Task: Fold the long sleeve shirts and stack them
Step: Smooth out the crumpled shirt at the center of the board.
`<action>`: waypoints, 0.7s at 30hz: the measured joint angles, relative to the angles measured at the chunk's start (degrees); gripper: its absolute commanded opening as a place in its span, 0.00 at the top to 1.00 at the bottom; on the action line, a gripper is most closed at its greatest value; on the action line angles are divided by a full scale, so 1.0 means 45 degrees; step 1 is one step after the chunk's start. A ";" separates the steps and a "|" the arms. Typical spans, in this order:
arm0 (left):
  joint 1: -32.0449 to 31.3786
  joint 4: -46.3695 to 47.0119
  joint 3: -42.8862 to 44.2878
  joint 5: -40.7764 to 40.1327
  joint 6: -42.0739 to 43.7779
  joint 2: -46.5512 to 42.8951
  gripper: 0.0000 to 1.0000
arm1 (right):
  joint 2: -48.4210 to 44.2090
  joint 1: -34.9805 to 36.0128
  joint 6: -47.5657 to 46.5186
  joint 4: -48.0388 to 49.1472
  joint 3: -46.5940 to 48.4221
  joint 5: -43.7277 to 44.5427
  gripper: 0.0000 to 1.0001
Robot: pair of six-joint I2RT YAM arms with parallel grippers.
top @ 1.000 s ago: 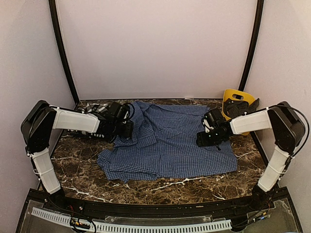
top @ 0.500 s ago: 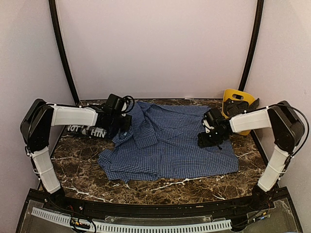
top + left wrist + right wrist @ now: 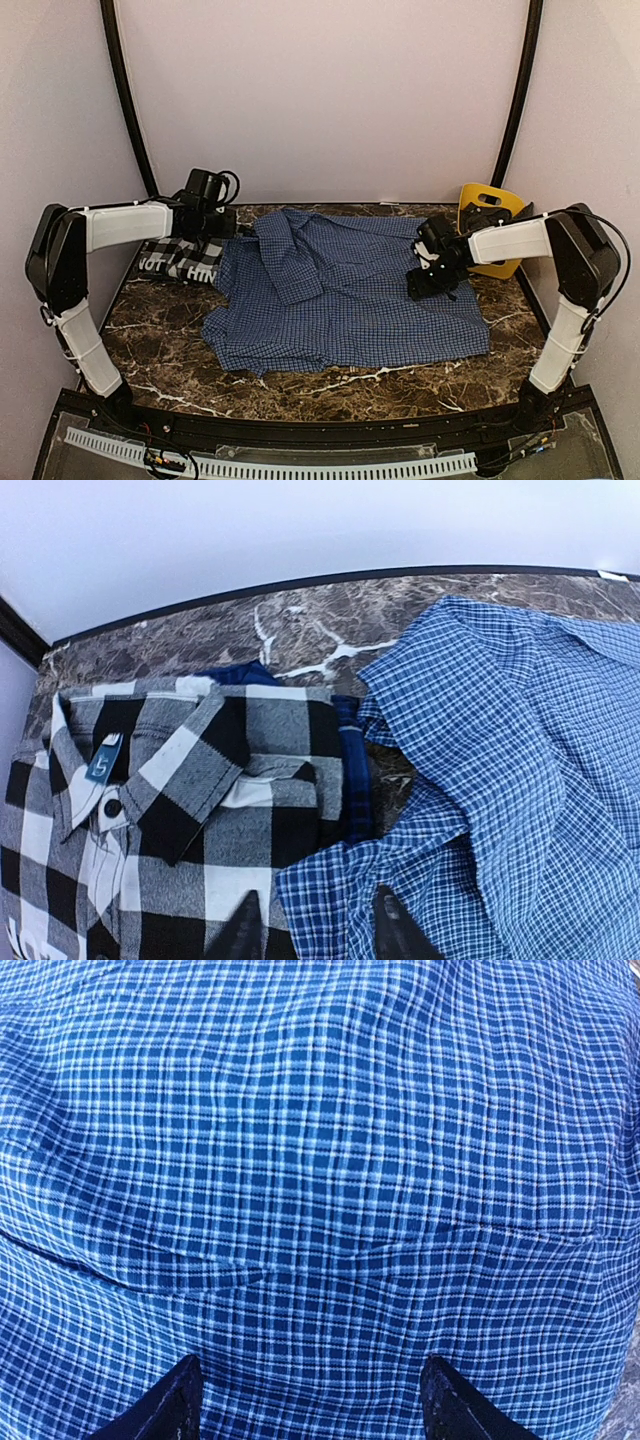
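Since the earlier frame your left arm has drawn back to the far-left corner, uncovering the plaid shirt (image 3: pixel 180 262).

Top view: you see the blue shirt (image 3: pixel 350 290) spread and rumpled across the middle of the desk (image 3: pixel 160 350), its left edge overlapping the plaid one. Your right gripper (image 3: pixel 432 285) sits over its right side.

Left wrist view: the left gripper (image 3: pixel 318 935) has its jaws partly apart, pinching nothing, above where both shirts meet.

Right wrist view: the jaws are spread wide over blue cloth, gripping none.

Judgement: the plaid shirt appears folded; you still have the blue one to fold and stack.
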 measured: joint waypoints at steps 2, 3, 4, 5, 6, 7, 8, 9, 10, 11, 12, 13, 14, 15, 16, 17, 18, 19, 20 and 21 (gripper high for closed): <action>0.0078 -0.0121 -0.0024 -0.0427 -0.0019 0.0053 0.51 | -0.0005 0.0000 -0.0039 -0.0092 0.0000 0.0015 0.29; 0.0141 -0.0175 -0.0063 -0.0646 -0.0092 0.0053 0.48 | -0.0049 0.0000 -0.0058 -0.0155 0.0000 0.0019 0.29; 0.0199 -0.0170 -0.0136 -0.0806 -0.0136 0.0029 0.46 | -0.0131 0.0000 -0.0063 -0.0223 -0.0010 0.0019 0.29; 0.0223 -0.0121 -0.0287 -0.0860 -0.0233 -0.0049 0.43 | -0.0257 0.0000 -0.0063 -0.0277 -0.0044 0.0010 0.28; 0.0257 -0.0063 -0.0544 -0.0840 -0.0330 -0.0180 0.41 | -0.0452 0.0000 -0.0058 -0.0345 -0.0092 -0.0010 0.28; 0.0296 0.0024 -0.0991 -0.0758 -0.0447 -0.0452 0.35 | -0.0772 0.0005 -0.0053 -0.0403 -0.0180 -0.0073 0.28; 0.0340 0.0068 -0.1574 -0.0539 -0.0646 -0.0850 0.33 | -0.1044 0.0019 -0.0049 -0.0442 -0.0238 -0.0146 0.27; 0.0340 0.0107 -0.2137 -0.0272 -0.0729 -0.1316 0.31 | -0.1384 0.0083 -0.0024 -0.0452 -0.0321 -0.0282 0.27; 0.0345 0.0223 -0.2764 0.0136 -0.0947 -0.1899 0.30 | -0.1778 0.0136 -0.0005 -0.0452 -0.0423 -0.0408 0.27; 0.0330 0.0335 -0.3347 0.0539 -0.1141 -0.2540 0.29 | -0.2176 0.0228 0.0034 -0.0457 -0.0525 -0.0559 0.27; 0.0325 0.0481 -0.3823 0.0918 -0.1326 -0.3099 0.28 | -0.2526 0.0369 0.0068 -0.0452 -0.0612 -0.0724 0.27; 0.0296 0.0612 -0.4328 0.1443 -0.1506 -0.3759 0.27 | -0.2832 0.0549 0.0131 -0.0437 -0.0704 -0.0860 0.26; 0.0248 0.0772 -0.4813 0.1943 -0.1719 -0.4425 0.27 | -0.3026 0.0709 0.0175 -0.0432 -0.0782 -0.0971 0.26; 0.0219 0.0986 -0.5226 0.2390 -0.1928 -0.4974 0.27 | -0.3225 0.0933 0.0223 -0.0423 -0.0889 -0.1064 0.26; 0.0180 0.1214 -0.5571 0.2837 -0.2113 -0.5411 0.27 | -0.3361 0.1141 0.0282 -0.0408 -0.1001 -0.1171 0.26; 0.0131 0.1472 -0.5940 0.3206 -0.2327 -0.5799 0.26 | -0.3463 0.1326 0.0350 -0.0398 -0.1122 -0.1248 0.26; 0.0087 0.1715 -0.6251 0.3653 -0.2511 -0.6028 0.26 | -0.3512 0.1457 0.0423 -0.0374 -0.1214 -0.1355 0.26; 0.0029 0.1914 -0.6494 0.3910 -0.2686 -0.6125 0.26 | -0.3546 0.1613 0.0481 -0.0345 -0.1341 -0.1452 0.26; -0.0019 0.2127 -0.6717 0.4313 -0.2807 -0.6135 0.26 | -0.3560 0.1729 0.0549 -0.0277 -0.1467 -0.1622 0.26; -0.0092 0.2322 -0.6931 0.4614 -0.2987 -0.6067 0.26 | -0.3560 0.1817 0.0583 -0.0160 -0.1608 -0.1787 0.26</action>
